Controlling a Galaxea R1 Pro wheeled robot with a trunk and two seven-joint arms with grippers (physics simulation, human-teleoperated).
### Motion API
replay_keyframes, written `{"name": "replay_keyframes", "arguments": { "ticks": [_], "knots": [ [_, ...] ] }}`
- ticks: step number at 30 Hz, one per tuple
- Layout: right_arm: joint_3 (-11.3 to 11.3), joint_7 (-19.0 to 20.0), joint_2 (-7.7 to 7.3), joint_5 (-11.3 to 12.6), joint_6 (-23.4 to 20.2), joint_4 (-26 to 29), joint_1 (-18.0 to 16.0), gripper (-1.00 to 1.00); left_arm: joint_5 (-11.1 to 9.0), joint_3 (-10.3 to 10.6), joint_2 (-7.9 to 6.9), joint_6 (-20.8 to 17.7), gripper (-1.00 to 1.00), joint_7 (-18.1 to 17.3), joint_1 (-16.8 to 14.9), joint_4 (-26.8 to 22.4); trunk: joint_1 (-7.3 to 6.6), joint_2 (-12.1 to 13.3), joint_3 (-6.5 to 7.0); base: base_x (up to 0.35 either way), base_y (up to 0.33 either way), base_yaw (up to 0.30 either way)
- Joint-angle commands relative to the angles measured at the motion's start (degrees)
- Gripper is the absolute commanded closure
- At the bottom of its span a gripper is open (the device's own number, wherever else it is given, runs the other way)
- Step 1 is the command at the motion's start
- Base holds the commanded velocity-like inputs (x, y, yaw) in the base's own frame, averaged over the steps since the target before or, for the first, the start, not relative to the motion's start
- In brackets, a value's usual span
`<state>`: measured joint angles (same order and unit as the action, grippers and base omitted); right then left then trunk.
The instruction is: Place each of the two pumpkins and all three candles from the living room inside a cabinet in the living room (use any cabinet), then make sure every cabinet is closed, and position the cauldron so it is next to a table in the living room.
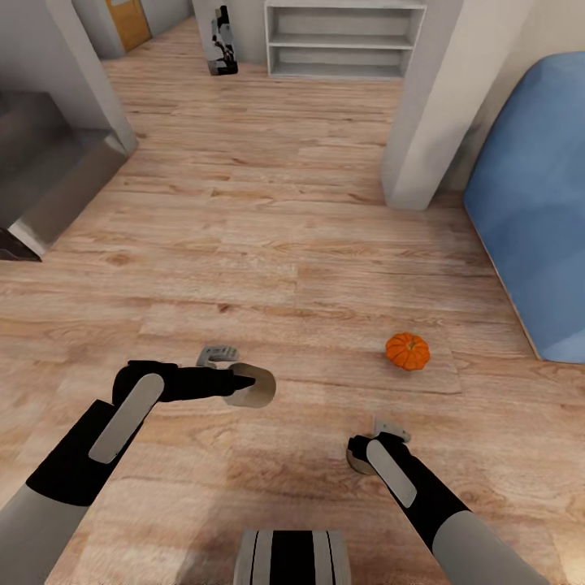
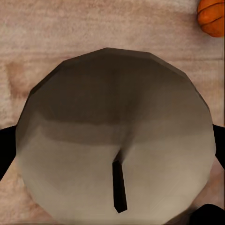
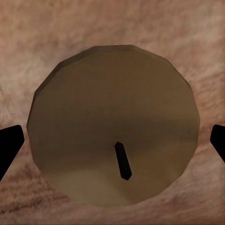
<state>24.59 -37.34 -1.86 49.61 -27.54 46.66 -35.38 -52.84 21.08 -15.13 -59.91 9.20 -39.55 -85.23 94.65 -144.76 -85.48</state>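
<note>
My left gripper (image 1: pixel 246 382) is shut on a grey-brown candle (image 1: pixel 253 390), holding it well above the wooden floor; in the left wrist view that candle (image 2: pixel 112 140) looms large, with a black fingertip (image 2: pixel 5 150) against its side. My right gripper (image 1: pixel 363 455) is open, pointing down over a second candle (image 1: pixel 356 461). That candle (image 3: pixel 115 124) stands on the floor between the spread fingertips (image 3: pixel 9 145), with a gap on each side. An orange pumpkin (image 1: pixel 408 351) sits on the floor ahead and to the right, also at the left wrist view's edge (image 2: pixel 213 16). A grey slab-topped low table (image 1: pixel 57 187) stands at far left.
A large blue cushioned piece (image 1: pixel 536 203) fills the right side. A pale pillar (image 1: pixel 431 106) stands ahead on the right, with a white open shelf unit (image 1: pixel 345 36) against the far wall. Bare wooden floor (image 1: pixel 260 227) stretches ahead.
</note>
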Motion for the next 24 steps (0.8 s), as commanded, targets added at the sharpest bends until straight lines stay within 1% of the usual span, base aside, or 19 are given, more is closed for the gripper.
{"name": "replay_keyframes", "arguments": {
  "ticks": [1,3,8,14,22,24],
  "knots": [
    [0.3,-0.5,-0.08,0.4,-0.1,0.1,0.0,-1.00,-1.2,0.1,-0.25,-0.1,1.00,0.6,0.0,-0.1,-0.01,0.0,-0.04,0.000,0.000,0.000],
    [0.3,-0.5,-0.08,0.4,-0.1,0.1,0.0,-1.00,-1.6,0.2,-0.42,-0.1,1.00,0.6,0.0,-0.2,-0.01,0.0,-0.04,0.000,0.000,0.000],
    [0.3,-0.4,-0.08,0.4,-0.1,0.1,0.0,-1.00,-2.0,0.2,-0.57,-0.1,1.00,0.6,0.0,-0.3,-0.01,0.0,-0.04,0.000,0.000,0.000],
    [0.3,0.7,-0.08,0.4,0.0,0.1,0.0,-1.00,-2.1,0.2,-0.60,-0.1,1.00,0.6,0.0,-0.3,-0.01,0.0,-0.04,0.000,0.000,0.000],
    [0.3,1.0,-0.08,0.4,0.0,0.1,0.0,-1.00,-2.1,0.2,-0.60,-0.1,1.00,0.6,0.0,-0.3,-0.01,0.0,-0.04,0.000,0.000,0.000],
    [0.3,1.0,-0.11,0.4,0.0,0.0,0.0,-1.00,-2.1,0.2,-0.60,-0.1,1.00,0.6,0.0,-0.3,0.04,0.0,-0.48,0.000,0.000,0.000]
  ]
}}
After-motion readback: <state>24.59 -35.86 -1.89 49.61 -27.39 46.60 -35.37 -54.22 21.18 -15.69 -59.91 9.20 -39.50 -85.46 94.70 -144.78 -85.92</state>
